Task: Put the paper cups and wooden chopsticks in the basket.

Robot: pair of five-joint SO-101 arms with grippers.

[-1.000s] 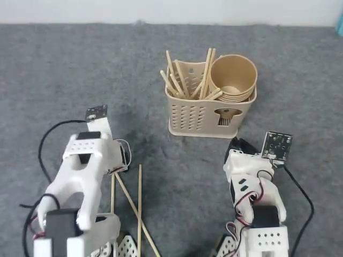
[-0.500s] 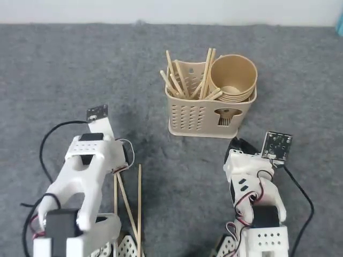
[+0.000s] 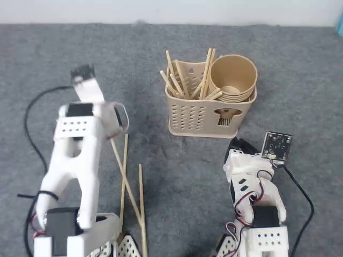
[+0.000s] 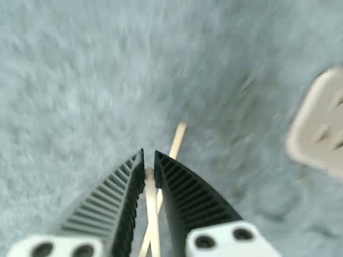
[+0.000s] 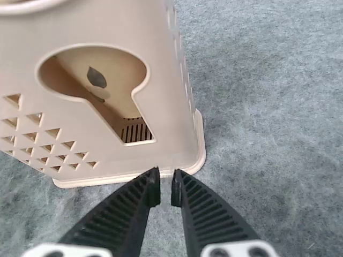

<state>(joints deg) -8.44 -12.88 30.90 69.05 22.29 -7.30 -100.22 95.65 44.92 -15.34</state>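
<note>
Basket (image 3: pixel 195 115) of beige plastic stands upright toward the far middle of the grey-carpeted counter (image 3: pixel 161 53). Its right compartment holds a nested stack of paper cups (image 3: pixel 233 75). Its left compartment holds a bundle of wooden chopsticks (image 3: pixel 179 80), leaning at mixed angles with their ends above the rim.

Two loose chopsticks (image 3: pixel 140 203) lie near the front edge beside the left arm — both well apart from the basket.

The left end effector (image 4: pixel 148 155) has its ribbed black fingers drawn in tight, pinching one chopstick (image 4: pixel 152 214) that runs lengthwise between them. A second stick (image 4: pixel 177 140) pokes out just beyond the tips.

The right end effector (image 5: pixel 165 187) sits low by the basket's near bottom corner, close to the base flange. Its fingers are pressed almost together — a thin slit remains, with nothing between them.
</note>
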